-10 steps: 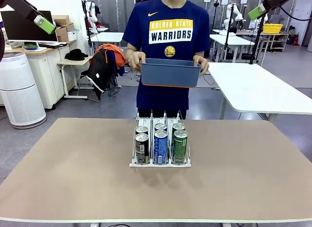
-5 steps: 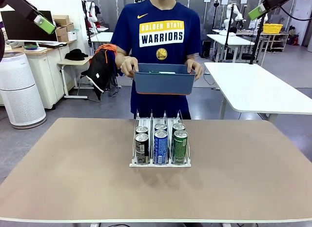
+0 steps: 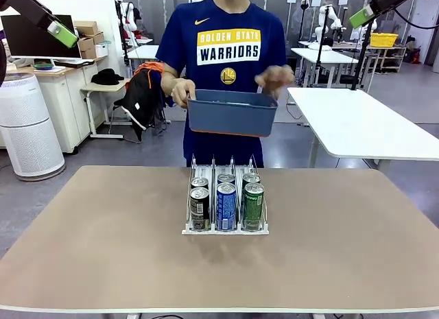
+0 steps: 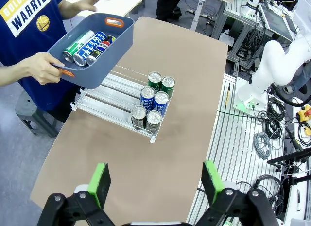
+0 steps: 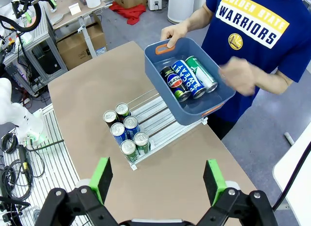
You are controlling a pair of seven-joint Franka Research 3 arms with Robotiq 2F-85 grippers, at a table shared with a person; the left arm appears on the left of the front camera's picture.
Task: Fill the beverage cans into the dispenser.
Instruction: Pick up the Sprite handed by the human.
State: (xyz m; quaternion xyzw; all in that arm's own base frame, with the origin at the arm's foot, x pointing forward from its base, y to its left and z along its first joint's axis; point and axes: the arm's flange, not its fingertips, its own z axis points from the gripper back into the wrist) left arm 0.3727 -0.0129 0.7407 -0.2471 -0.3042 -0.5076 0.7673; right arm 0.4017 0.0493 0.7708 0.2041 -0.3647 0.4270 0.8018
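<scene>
Left hand (image 4: pixel 156 183): raised high over the left side of the desk (image 3: pixel 103 250), green-padded fingers spread wide, nothing between them.
Right hand (image 5: pixel 157 181): raised high on the right, fingers spread just as wide, nothing held.
Dispenser (image 3: pixel 225 231): mid-desk, three wire-divided lanes running near to far.
Racked cans (image 3: pixel 226 206): six upright, in two rows of three at the near end; the near row is black left, blue middle, green right. Their print is too small to read.
Bin (image 3: pixel 232 116): blue-grey with orange handles, held in the air at the desk's far edge, past the dispenser.
Bin cans (image 5: pixel 192 82): lying on their sides; a black one with the Pepsi globe, a blue one whose white lettering looks like "POCARI SWEAT", and a green one.
Person (image 3: pixel 226 144): stands at the far side; one hand (image 3: pixel 180 92) grips the bin's left end, the other (image 3: pixel 274 77) is blurred above its right end, off the bin.
Shirt (image 3: pixel 230 65): blue, reading "GOLDEN STATE WARRIORS", with a swoosh at the chest.
</scene>
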